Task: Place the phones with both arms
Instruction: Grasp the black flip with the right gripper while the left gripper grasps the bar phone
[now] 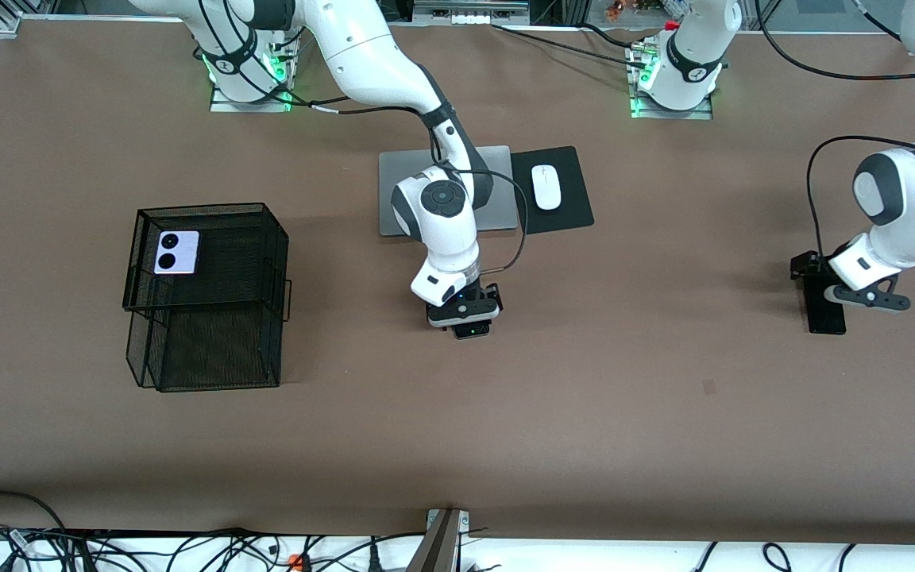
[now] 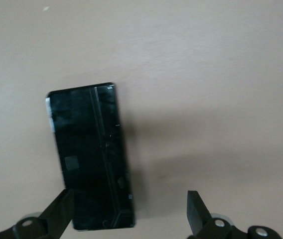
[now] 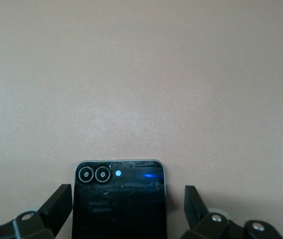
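Note:
The lilac-white folded phone lies on top of the black mesh rack toward the right arm's end of the table. My right gripper is low over the middle of the table. It is open, with its fingers on either side of the squarish black folded phone, which also shows in the front view. My left gripper is open, low at the left arm's end. The long slim black slab lies flat by one of its fingers, off-centre in the gap.
A silver laptop lies closed near the robots' bases, partly under the right arm. Beside it, a white mouse sits on a black pad. Cables run along the table's front edge.

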Available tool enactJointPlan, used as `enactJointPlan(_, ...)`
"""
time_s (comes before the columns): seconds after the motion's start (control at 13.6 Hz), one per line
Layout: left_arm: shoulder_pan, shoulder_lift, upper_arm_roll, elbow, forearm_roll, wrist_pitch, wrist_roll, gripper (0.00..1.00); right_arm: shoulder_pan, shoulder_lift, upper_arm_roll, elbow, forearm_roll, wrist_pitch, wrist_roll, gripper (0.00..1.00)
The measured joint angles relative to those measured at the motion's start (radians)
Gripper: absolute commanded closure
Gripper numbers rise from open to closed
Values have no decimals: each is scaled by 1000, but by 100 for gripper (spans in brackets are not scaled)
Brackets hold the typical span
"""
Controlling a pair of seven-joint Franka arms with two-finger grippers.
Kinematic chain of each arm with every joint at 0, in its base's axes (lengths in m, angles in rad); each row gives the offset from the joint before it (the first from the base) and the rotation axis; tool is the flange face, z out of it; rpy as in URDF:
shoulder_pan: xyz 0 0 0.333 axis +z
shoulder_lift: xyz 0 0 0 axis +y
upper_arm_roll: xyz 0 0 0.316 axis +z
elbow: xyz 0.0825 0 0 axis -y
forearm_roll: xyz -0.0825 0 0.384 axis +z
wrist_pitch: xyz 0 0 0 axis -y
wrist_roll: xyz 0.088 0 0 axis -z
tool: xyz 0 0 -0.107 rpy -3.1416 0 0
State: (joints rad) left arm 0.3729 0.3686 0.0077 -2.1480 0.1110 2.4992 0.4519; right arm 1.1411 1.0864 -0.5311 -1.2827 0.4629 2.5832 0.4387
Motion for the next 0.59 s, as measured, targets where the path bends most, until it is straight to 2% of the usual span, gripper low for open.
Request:
enactJointPlan(0.22, 24, 40, 0, 0, -58, 74, 0, 0, 2, 5, 0, 0, 0, 0, 0, 0)
enactJointPlan(0.44, 27, 98, -1, 47, -71, 94, 0, 0, 5, 15, 0, 0, 0, 22, 0, 0)
enactJointPlan(0.51, 31, 115, -1, 67, -71, 94, 0, 0, 5, 19, 0, 0, 0, 31, 1, 3)
enactJointPlan(0.59, 34, 129, -1, 84, -71, 94, 0, 0, 5, 22, 0, 0, 0, 35, 1, 13)
